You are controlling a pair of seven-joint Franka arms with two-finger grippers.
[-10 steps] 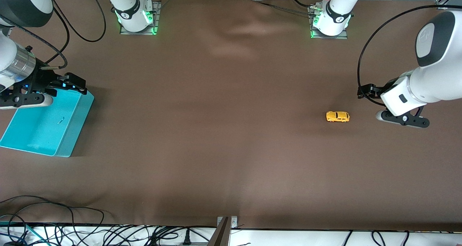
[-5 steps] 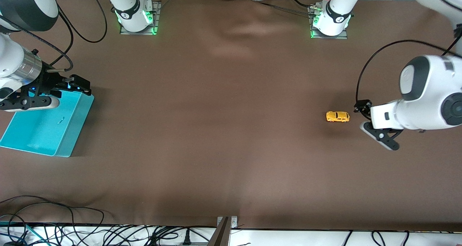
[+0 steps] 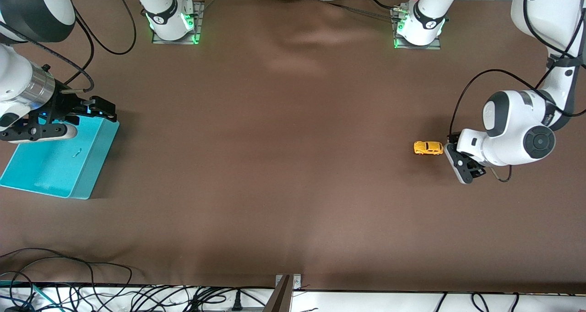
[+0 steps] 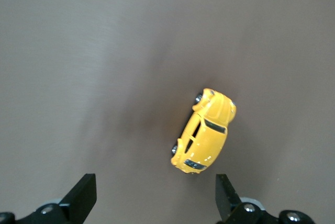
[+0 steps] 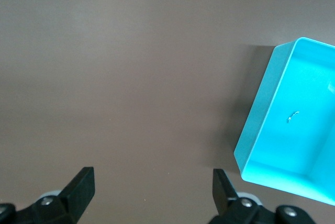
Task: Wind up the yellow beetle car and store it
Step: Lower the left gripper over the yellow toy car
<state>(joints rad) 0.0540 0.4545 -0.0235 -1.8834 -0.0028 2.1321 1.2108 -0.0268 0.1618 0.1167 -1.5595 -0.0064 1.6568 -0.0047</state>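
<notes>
The yellow beetle car (image 3: 428, 147) stands on its wheels on the brown table toward the left arm's end. My left gripper (image 3: 459, 163) hovers low just beside it, on the side toward that end of the table. In the left wrist view the car (image 4: 205, 132) lies just ahead of the open left gripper (image 4: 154, 199), off toward one finger (image 4: 224, 192), with nothing between the fingers. My right gripper (image 3: 97, 108) hangs open and empty over the edge of the teal bin (image 3: 98, 151). The right wrist view shows the right gripper (image 5: 152, 188) over bare table with the bin (image 5: 259, 130) beside it.
The teal bin holds only a small speck. The arm bases (image 3: 173, 22) (image 3: 419, 25) stand along the edge farthest from the front camera. Loose cables (image 3: 68, 275) and a metal bracket (image 3: 287, 287) lie at the nearest edge.
The left arm has swung in and turned its hand, bringing the left gripper close beside the car. The right gripper has shifted only slightly over the bin's edge. The car has not moved.
</notes>
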